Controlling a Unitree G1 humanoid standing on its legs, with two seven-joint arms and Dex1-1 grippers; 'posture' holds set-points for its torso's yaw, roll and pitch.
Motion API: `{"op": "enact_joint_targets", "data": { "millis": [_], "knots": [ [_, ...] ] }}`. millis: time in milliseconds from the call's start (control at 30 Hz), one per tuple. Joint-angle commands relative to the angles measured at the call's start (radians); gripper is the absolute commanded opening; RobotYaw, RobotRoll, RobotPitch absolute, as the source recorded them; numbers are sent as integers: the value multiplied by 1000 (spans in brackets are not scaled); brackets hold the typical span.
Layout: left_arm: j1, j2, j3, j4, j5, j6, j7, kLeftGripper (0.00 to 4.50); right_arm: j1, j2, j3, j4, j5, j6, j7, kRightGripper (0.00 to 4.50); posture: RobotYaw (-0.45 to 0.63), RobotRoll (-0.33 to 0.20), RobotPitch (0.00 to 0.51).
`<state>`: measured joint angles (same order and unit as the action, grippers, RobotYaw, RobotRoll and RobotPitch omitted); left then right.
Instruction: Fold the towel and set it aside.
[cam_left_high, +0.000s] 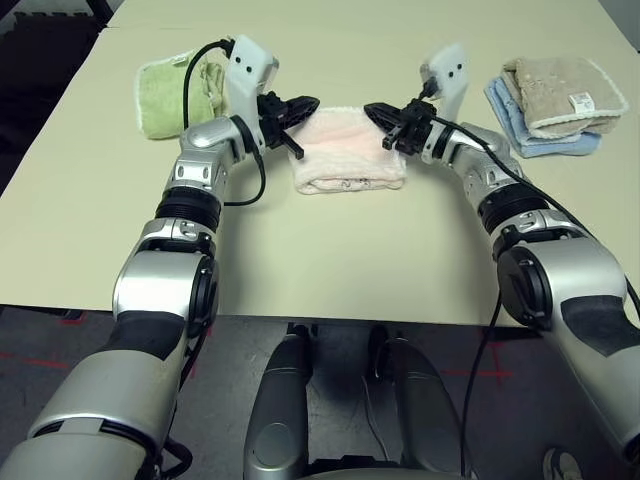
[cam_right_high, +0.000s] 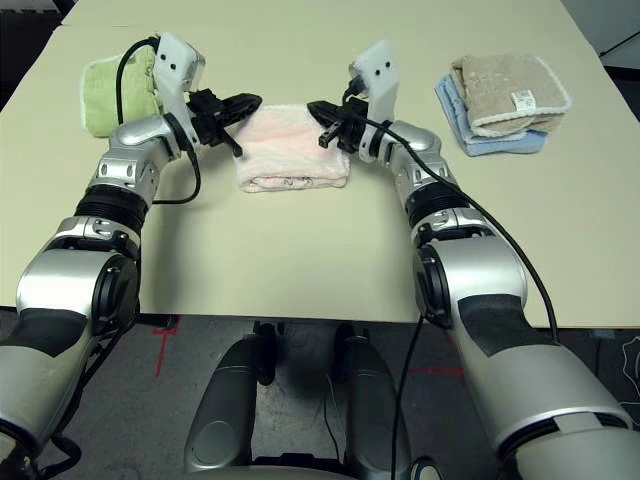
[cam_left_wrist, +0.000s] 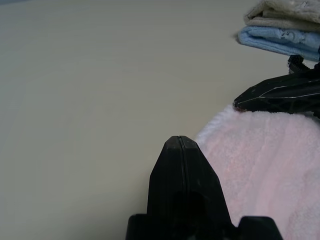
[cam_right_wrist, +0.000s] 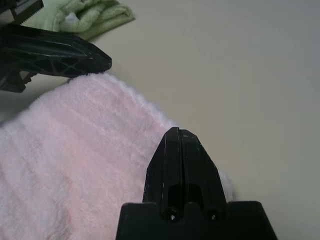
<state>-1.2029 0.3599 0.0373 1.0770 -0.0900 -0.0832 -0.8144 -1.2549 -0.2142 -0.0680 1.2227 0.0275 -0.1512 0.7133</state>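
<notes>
Nearest the head camera, two silver forearms reach out over a pale cream table and converge on the towel, which lies folded into a compact pink rectangle at the middle of the table, its layered fold edge facing the robot. Left gripper points level and inward toward the towel's far left corner; its black fingers are pressed together tip to tip, with only a seam visible between them, and no cloth is caught in them. Right gripper mirrors it at the far right corner, fingers likewise closed flush against each other and empty. Both fingertips sit just above the towel's far edge, near each other across its width; whether either tip actually touches the pile cannot be told. In the right wrist view the pink terry surface spreads beneath the closed fingers, with the opposite gripper's tip at the towel's edge. A light green towel lies bunched on the table to the far left, behind the left wrist. On the far right, well apart from the pink towel, a beige towel rests on top of a blue towel, the beige one bearing a small white label.
</notes>
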Motion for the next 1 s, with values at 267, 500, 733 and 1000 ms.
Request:
{"op": "enact_joint_targets", "data": {
  "millis": [267,500,733,1000],
  "knots": [
    [69,-19,-45,61,76,-3,52,42,65,41,42,34,-60,38,-71,0,64,0,293],
    [68,-7,-54,81,104,-21,78,42,68,28,35,33,-61,36,-70,0,54,0,293],
    [24,7,9,24,30,-33,11,42,39,31,-125,-11,125,-52,103,0,58,0,288],
    [86,103,36,-315,-114,181,-257,401,46,-112,-188,-85,244,36,432,0,58,0,288]
  ]
}}
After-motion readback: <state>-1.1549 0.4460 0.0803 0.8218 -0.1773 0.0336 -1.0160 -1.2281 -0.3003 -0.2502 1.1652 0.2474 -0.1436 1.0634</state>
